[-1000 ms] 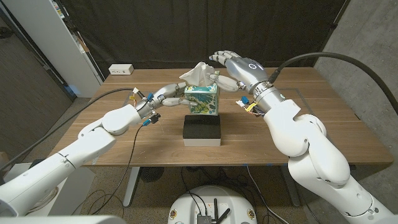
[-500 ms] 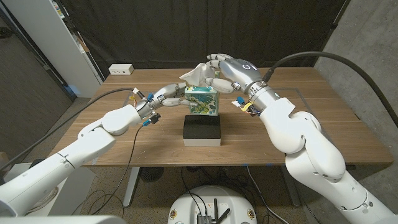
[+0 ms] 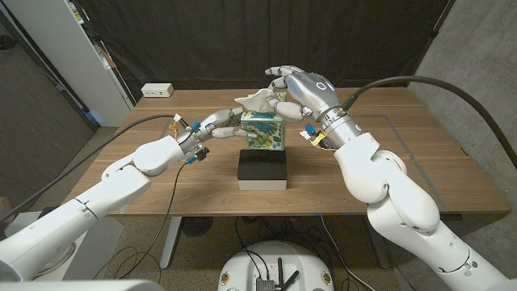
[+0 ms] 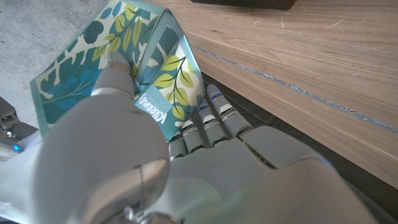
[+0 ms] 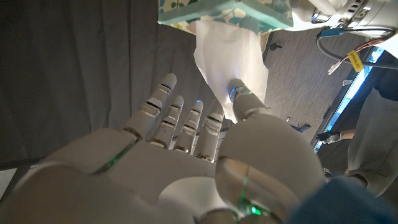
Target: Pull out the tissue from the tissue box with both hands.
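My left hand (image 3: 216, 126) grips the leaf-patterned teal tissue box (image 3: 262, 130) to steady it — my right hand (image 3: 296, 87) is closing on the white tissue (image 3: 257, 100), ready to pull.

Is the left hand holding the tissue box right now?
Yes, in the head view the left hand grips the side of the tissue box, and the left wrist view shows its fingers on the box.

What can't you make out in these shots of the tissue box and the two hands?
- Whether the right hand grips the tissue: in the head view its back covers the fingers; in the right wrist view contact is unclear.
- The tissue box opening: head view, tissue and hand cover it.
- The box's printed brand: left wrist view, left hand cuts it off.
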Controlling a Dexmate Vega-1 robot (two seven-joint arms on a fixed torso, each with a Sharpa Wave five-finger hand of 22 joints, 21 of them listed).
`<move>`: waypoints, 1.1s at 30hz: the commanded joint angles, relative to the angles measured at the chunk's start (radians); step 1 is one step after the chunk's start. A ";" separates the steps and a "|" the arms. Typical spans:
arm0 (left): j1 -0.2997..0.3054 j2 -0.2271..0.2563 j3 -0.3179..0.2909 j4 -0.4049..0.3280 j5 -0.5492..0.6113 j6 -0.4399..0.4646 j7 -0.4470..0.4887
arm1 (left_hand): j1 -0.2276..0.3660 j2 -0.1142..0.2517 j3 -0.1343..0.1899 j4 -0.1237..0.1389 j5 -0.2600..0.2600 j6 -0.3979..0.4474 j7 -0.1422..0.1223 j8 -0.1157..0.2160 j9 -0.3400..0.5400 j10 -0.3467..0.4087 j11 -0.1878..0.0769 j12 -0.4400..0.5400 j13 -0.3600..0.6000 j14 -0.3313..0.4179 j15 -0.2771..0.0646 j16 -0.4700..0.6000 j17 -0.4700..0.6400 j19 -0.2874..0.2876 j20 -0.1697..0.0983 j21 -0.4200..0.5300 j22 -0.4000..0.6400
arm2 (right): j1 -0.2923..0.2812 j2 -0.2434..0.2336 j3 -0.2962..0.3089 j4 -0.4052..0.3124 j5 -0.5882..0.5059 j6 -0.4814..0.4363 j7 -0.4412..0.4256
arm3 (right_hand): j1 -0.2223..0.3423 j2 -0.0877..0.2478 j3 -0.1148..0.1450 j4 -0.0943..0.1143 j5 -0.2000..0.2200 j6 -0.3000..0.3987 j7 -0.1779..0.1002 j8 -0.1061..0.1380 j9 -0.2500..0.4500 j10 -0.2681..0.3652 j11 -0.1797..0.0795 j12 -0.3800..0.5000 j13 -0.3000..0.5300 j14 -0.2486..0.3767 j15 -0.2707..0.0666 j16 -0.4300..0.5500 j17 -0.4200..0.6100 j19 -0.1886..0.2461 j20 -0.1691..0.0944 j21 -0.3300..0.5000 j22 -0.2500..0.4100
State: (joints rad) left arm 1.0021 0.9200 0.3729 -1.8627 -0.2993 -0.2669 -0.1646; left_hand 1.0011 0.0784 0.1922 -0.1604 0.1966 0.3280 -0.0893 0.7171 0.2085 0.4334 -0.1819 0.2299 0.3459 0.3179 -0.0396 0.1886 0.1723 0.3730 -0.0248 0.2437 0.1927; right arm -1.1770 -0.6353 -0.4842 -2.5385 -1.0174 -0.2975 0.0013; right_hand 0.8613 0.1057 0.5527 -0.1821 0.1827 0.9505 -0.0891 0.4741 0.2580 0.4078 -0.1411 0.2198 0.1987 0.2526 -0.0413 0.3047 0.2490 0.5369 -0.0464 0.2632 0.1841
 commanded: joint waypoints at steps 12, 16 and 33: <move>0.009 0.010 0.002 -0.026 0.002 0.026 0.006 | 0.004 0.010 0.008 0.001 0.006 0.008 0.000 0.069 0.030 0.004 0.000 0.000 0.005 -0.001 -0.130 -0.001 0.003 -0.002 -0.001 -0.001 0.004 | 0.007 0.028 0.000 0.050 0.040 0.009 -0.111 | 0.033 -0.003 -0.020 0.003 -0.004 0.014 0.000 0.014 0.002 0.023 0.002 0.004 0.006 0.004 -0.137 0.017 0.017 0.009 0.000 0.004 0.006; 0.016 0.015 -0.001 -0.035 0.003 0.032 0.011 | 0.004 0.010 0.009 0.001 0.006 0.008 -0.001 0.070 0.030 0.004 -0.002 -0.001 0.005 -0.002 -0.129 -0.001 0.003 -0.001 -0.001 -0.001 0.004 | 0.009 0.039 -0.001 0.055 0.047 0.000 -0.136 | 0.036 -0.002 -0.024 0.005 -0.004 0.014 0.003 0.016 0.003 0.029 0.003 0.006 0.006 0.006 -0.139 0.020 0.020 0.010 0.001 0.005 0.006; 0.041 0.031 -0.018 -0.065 0.010 0.036 0.027 | 0.004 0.011 0.010 0.000 0.006 0.006 0.000 0.071 0.029 0.002 -0.002 -0.002 0.006 -0.003 -0.129 -0.001 0.003 -0.001 0.000 -0.001 0.004 | 0.022 0.072 0.006 0.077 0.097 0.012 -0.264 | 0.049 0.001 -0.044 0.009 -0.005 0.017 0.006 0.027 0.005 0.063 -0.003 0.013 0.009 0.018 -0.150 0.039 0.039 0.019 -0.001 0.010 0.008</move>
State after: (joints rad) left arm 1.0300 0.9410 0.3645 -1.9093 -0.2937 -0.2375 -0.1470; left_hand 1.0053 0.0822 0.1939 -0.1587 0.1961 0.3268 -0.0915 0.7172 0.2085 0.4334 -0.1819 0.2300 0.3507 0.3180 -0.0396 0.1886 0.1722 0.3730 -0.0248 0.2438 0.1927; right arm -1.1651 -0.5868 -0.4825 -2.4797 -0.9499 -0.2903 -0.1948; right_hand 0.8980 0.1028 0.5152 -0.1750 0.1816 0.9610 -0.0890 0.4958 0.2578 0.4573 -0.1416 0.2267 0.2027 0.2615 -0.0393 0.3367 0.2814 0.5438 -0.0462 0.2632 0.1888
